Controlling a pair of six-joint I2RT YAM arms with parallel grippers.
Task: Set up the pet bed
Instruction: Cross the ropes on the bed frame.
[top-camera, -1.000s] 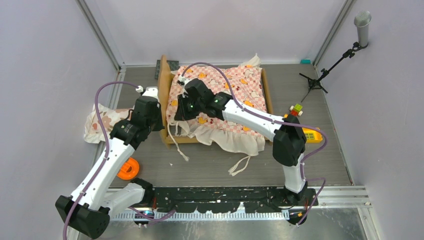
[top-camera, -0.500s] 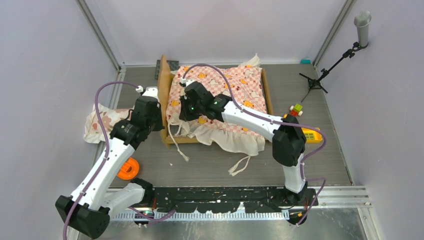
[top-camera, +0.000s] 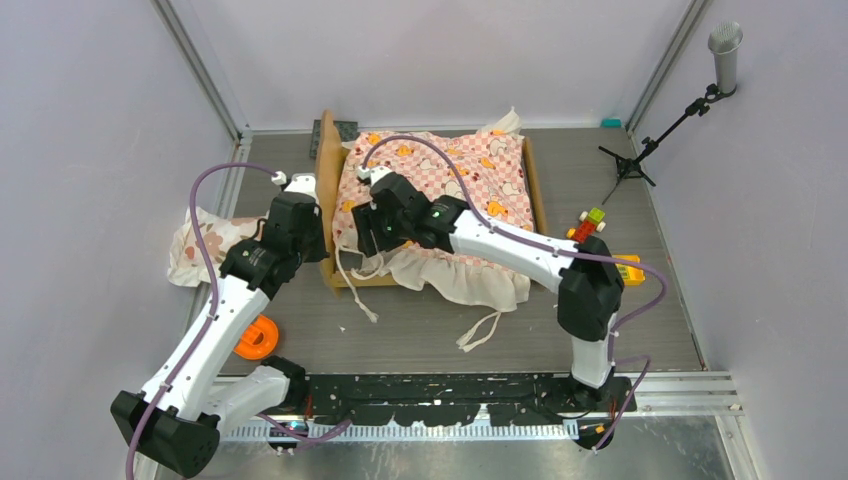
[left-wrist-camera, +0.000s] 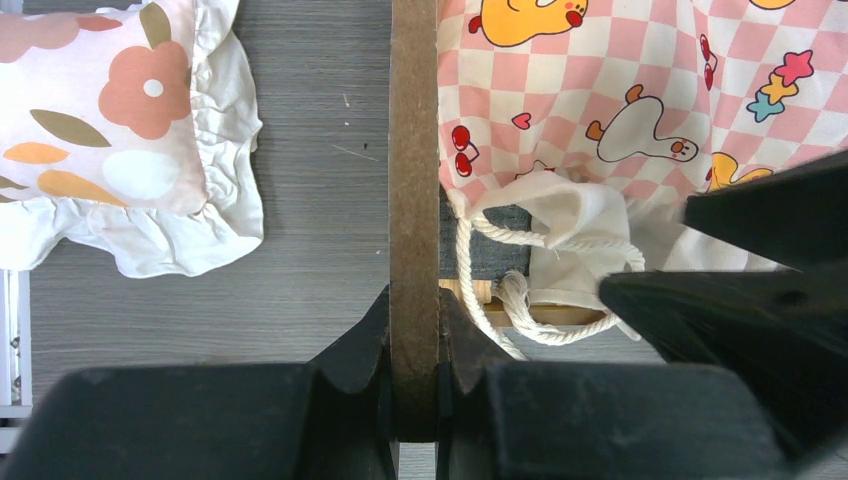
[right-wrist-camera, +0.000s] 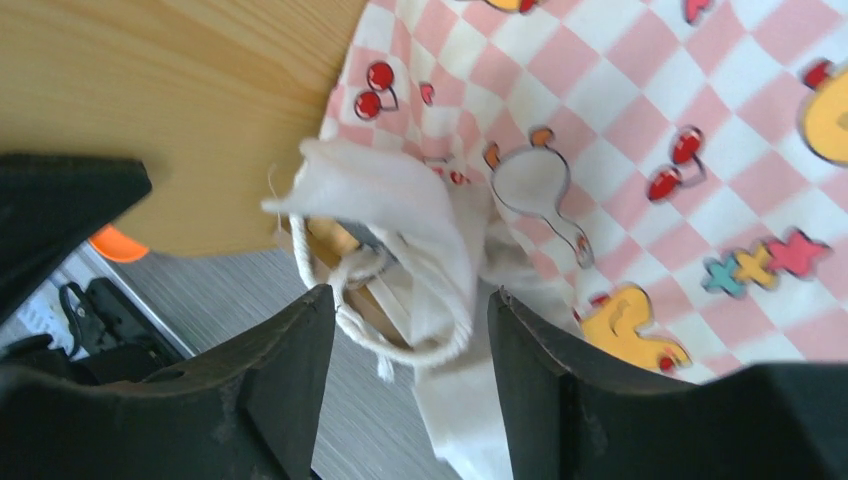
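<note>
Jaws: your left gripper is clamped on the pet bed at its headboard. Your right gripper's stand apart over the checkered sheet, which hides most of the bed. The pillow beyond the headboard is cut off.

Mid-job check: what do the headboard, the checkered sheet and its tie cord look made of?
Headboard: looks like wood, tan and matte, with faint grain along its edge. Sheet: thin woven cloth, printed with pink checks and ducks; it creases and bunches softly. Cord: twisted white rope, probably cotton; the strands show.
</note>
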